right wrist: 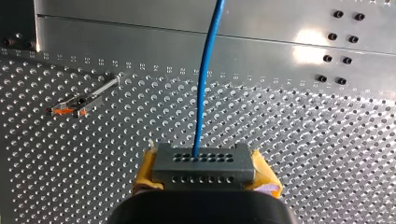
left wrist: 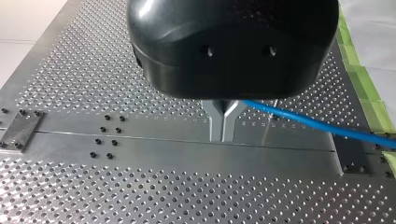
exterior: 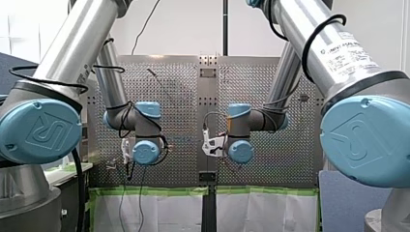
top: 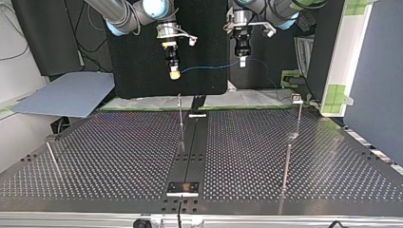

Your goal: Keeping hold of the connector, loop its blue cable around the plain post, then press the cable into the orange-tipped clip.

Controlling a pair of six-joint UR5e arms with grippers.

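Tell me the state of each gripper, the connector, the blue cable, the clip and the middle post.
right gripper: shut on the connector, above the table.
left gripper: shut on the blue cable.
connector: held between yellow pads.
blue cable: hanging in the air between the grippers, not looped, not clipped.
orange-tipped clip: empty.
middle post: upright, no cable round it.

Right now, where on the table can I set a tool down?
Bare: in the top view, the table between the left rod and the middle post. Crowded: its right, where the clip-topped post and another post stand. The blue cable hangs overhead.
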